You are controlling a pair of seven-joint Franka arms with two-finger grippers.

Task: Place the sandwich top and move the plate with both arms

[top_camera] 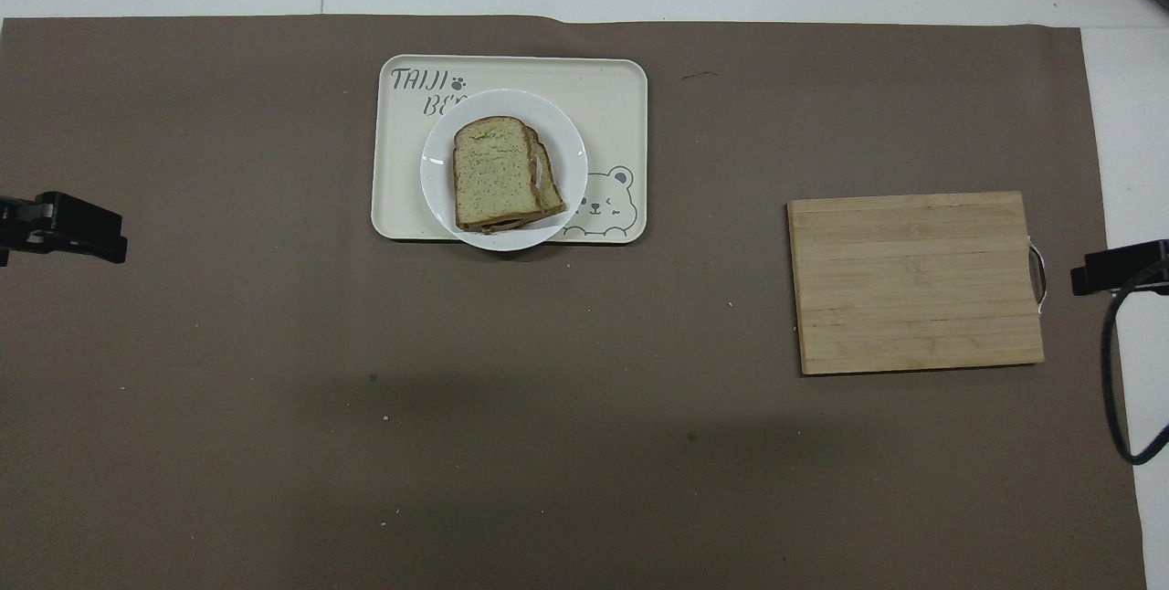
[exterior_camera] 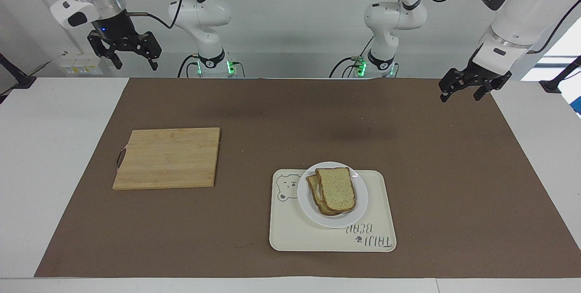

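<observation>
Bench is white, mostly covered by a brown mat. Small specks and crumbs on the mat toward the robots' end, visible from overhead only. Pale wall at the robots' end, arm bases with green lights in front of it, cables hanging off both arms.

Sandwich top lies on a lower slice, slightly offset, both on the plate. Plate sits on the cream tray with the bear drawing, its edge overhanging the tray rim on the side nearer the robots. Tray is farther from the robots than the cutting board; board lies toward the right arm's end, empty, handle loop pointing to that end.

Left hand is up in the air over the mat's corner at the left arm's end, fingers apart, holding nothing. Right hand is raised high off the bench's corner at the right arm's end, jaws spread, empty, arm waiting.

View differences: facing view shows full arms, bases, wall. Overhead shows only a black tip of each: left hand at the frame edge over the mat, right hand beside the board's handle, plus a cable loop. Overhead gives the tray lettering upright; a bit of white filling shows between the slices.
</observation>
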